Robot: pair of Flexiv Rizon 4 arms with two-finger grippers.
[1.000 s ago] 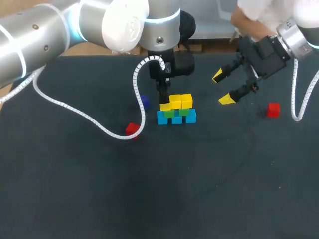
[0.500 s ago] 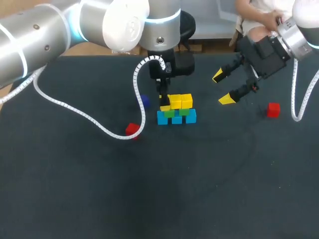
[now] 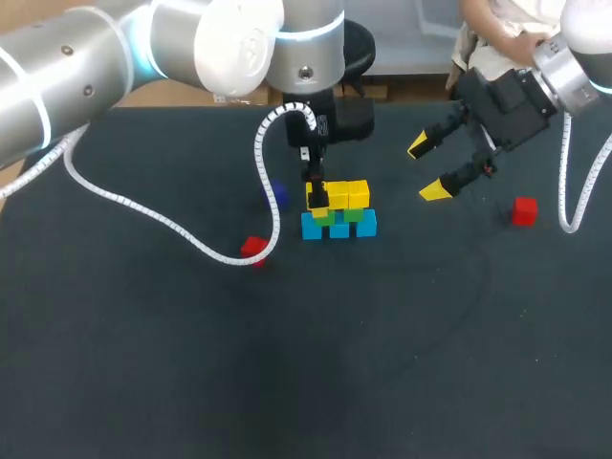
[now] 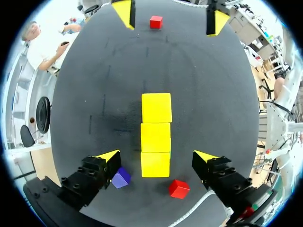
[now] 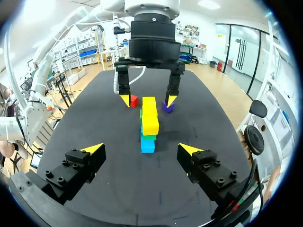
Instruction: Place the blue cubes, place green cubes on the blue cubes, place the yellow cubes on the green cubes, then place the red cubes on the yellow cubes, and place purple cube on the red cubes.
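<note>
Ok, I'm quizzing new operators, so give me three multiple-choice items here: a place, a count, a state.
1. Where is the purple cube? A on the table beside the stack; B on top of the stack; C off the table.
2. How many red cubes lie loose? A one; B two; C three.
3. The right gripper is: A shut on a red cube; B shut on the purple cube; C open, empty.
Key: A, it lies on the table by the stack's end; B, one lies left of the stack, one far right; C, its tips stand apart with nothing between.
</note>
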